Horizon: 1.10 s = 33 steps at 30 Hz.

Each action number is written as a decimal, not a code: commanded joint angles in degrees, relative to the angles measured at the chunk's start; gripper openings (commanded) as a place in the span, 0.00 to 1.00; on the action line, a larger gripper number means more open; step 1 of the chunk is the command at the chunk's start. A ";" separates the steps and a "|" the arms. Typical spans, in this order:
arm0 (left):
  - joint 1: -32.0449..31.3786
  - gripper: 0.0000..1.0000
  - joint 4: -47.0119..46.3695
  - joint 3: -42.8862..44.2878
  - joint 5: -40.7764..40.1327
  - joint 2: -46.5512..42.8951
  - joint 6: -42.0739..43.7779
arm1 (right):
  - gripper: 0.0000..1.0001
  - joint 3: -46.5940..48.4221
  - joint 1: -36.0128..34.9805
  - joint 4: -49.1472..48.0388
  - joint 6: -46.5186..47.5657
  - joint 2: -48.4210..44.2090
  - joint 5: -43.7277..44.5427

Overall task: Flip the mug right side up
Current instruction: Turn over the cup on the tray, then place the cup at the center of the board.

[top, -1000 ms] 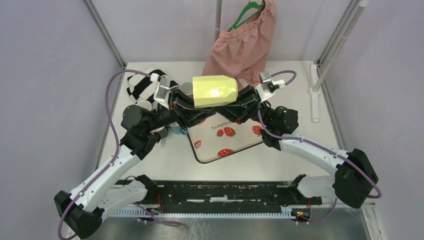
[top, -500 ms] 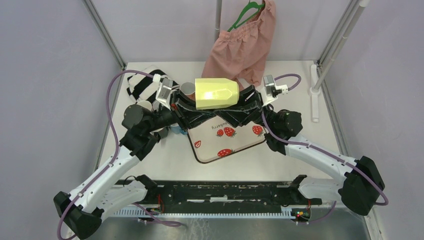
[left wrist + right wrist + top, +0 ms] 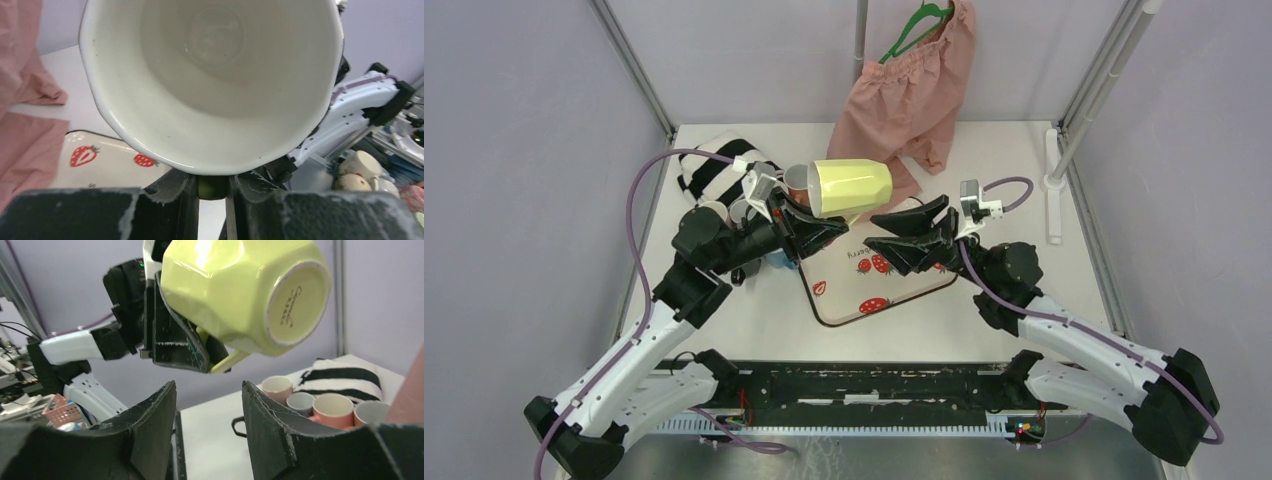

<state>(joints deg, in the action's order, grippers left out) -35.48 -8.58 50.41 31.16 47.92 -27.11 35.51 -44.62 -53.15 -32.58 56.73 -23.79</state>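
Observation:
The yellow-green mug (image 3: 852,186) hangs in the air on its side above the table's middle, with its base toward the right arm. My left gripper (image 3: 822,218) is shut on the mug's handle (image 3: 212,188); in the left wrist view the white inside of the mug (image 3: 215,75) fills the frame. My right gripper (image 3: 896,234) stands open, a short way right of the mug and lower, nothing between its fingers. The right wrist view shows the mug (image 3: 240,290) above that open gripper (image 3: 209,390), its round base facing the camera.
A strawberry-print tray (image 3: 879,280) lies under the grippers. Several cups (image 3: 320,407) stand by a striped cloth (image 3: 709,170) at the left. Pink shorts (image 3: 909,95) hang on a green hanger at the back. A white post (image 3: 1054,185) stands at the right.
My right gripper has opened, let go of the mug and drawn back to the right and lower. The left gripper keeps the mug, which has shifted slightly away from the right arm.

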 commanded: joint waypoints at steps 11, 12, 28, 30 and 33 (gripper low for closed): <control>0.06 0.02 18.98 2.85 -13.76 -5.38 9.42 | 0.57 -8.44 -0.23 18.23 13.01 -9.69 10.10; 0.06 0.02 20.84 2.63 -14.83 -5.83 9.49 | 0.57 -8.36 -0.32 18.81 13.37 -9.70 10.19; 0.06 0.02 41.24 -1.64 -33.02 -7.47 3.01 | 0.58 -10.28 -0.26 19.49 14.11 -9.61 11.31; 0.06 0.02 41.55 -2.43 -33.95 -7.96 1.05 | 0.58 -10.20 -0.27 19.70 14.29 -9.44 11.25; 0.02 0.02 44.24 -2.58 -34.71 -7.08 -0.92 | 0.58 -10.19 -0.24 20.25 14.51 -9.40 11.27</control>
<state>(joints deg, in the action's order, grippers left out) -35.44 37.87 46.54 -0.40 41.36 -23.40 25.36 -44.62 -32.45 -19.16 47.77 -13.41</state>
